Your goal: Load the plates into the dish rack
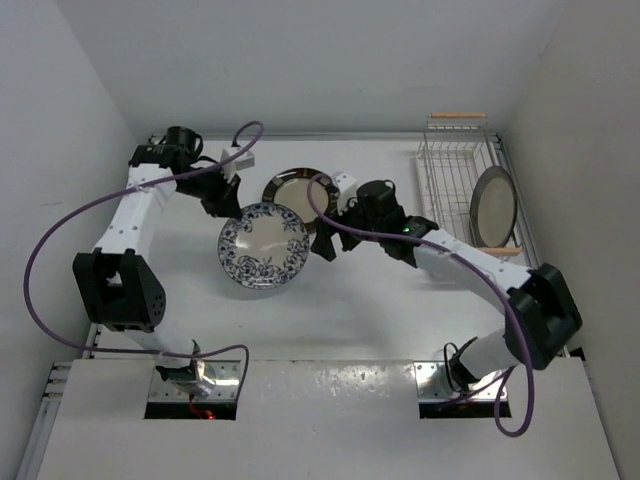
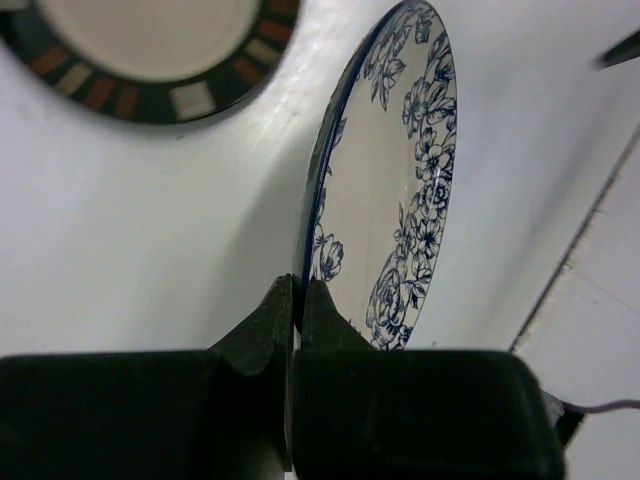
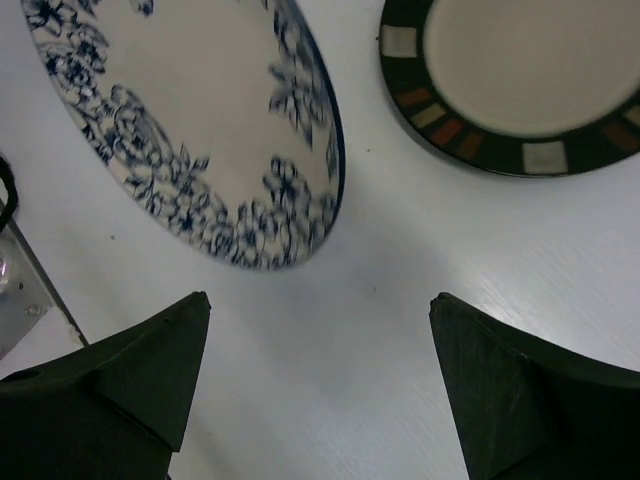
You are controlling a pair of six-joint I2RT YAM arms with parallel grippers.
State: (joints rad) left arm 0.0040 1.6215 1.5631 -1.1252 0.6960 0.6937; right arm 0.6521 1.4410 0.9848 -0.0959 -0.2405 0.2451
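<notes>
L pincer [image 2: 298, 300] pinches blue-wht plate [image 2: 395, 190], R pincer [image 3: 320, 305] spread, rack [image 1: 445, 170] holds grey-rim plate [image 1: 494, 207].

A white table [image 1: 330, 330] is seen beneath the left gripper [image 1: 236, 200] and right gripper [image 1: 324, 248]; white walls [image 1: 300, 60] are seen beyond them.

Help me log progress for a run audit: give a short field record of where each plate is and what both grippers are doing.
plates in rack: one, the grey-rimmed cream plate, standing on edge in the dish rack
blue-and-white plate: tilted up from the table, pinched at its rim
striped-rim plate: flat on the table, untouched
left gripper: shut on the blue-and-white plate
right gripper: open, empty, beside the blue-and-white plate
plates left to load: two
</notes>
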